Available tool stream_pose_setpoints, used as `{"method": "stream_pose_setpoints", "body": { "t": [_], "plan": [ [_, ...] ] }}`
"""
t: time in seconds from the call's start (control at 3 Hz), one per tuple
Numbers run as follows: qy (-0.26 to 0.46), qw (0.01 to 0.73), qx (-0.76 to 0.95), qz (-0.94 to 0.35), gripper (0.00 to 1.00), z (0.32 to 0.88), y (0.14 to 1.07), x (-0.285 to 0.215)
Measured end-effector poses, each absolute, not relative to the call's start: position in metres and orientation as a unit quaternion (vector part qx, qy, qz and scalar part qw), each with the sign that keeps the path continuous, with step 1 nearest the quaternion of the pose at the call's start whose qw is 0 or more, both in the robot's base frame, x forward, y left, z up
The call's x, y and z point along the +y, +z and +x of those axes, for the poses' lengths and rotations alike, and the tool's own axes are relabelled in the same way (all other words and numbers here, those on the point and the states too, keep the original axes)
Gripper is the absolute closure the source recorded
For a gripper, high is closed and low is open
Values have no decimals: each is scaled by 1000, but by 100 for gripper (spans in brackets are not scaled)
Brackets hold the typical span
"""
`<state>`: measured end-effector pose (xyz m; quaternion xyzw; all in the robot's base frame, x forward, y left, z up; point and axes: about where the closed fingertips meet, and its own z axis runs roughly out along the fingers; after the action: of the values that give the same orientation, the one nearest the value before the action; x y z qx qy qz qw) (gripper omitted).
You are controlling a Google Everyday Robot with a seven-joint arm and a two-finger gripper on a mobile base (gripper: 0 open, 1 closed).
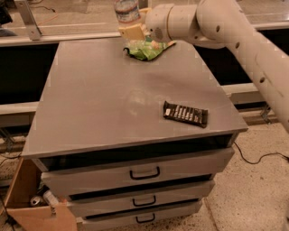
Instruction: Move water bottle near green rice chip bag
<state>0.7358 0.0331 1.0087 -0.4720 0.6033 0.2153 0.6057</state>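
Camera view: you get one look, from the front and down across the grey tabletop (pixel 90 113).
End effector (pixel 132 28): top centre of your view, over the far edge of the tabletop. It is pinching the lower part of the water bottle (pixel 127 10), and one yellowish finger (pixel 131 32) faces you.
Water bottle: upright in that grip, its top cut off by the frame edge.
Green rice chip bag (pixel 145 49): crumpled on the far part of the tabletop, just under the end effector. Your bottle sits right above its left end.
Arm (pixel 235 27): reaches in from the upper right.
Dark wrapped bar (pixel 185 113): flat on the near right of the tabletop, well apart from the bag.
Drawers (pixel 144 173): three stacked below.
Cardboard box (pixel 27 207): on the floor, lower left.
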Motion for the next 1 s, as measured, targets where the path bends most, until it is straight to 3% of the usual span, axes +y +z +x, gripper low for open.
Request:
{"method": "stream_pose_setpoints", "body": {
  "t": [0.67,1.0],
  "plan": [
    [90,673,624,-386,100,787,1040,-88],
    [68,697,632,-332,100,808,1031,-127]
  ]
}}
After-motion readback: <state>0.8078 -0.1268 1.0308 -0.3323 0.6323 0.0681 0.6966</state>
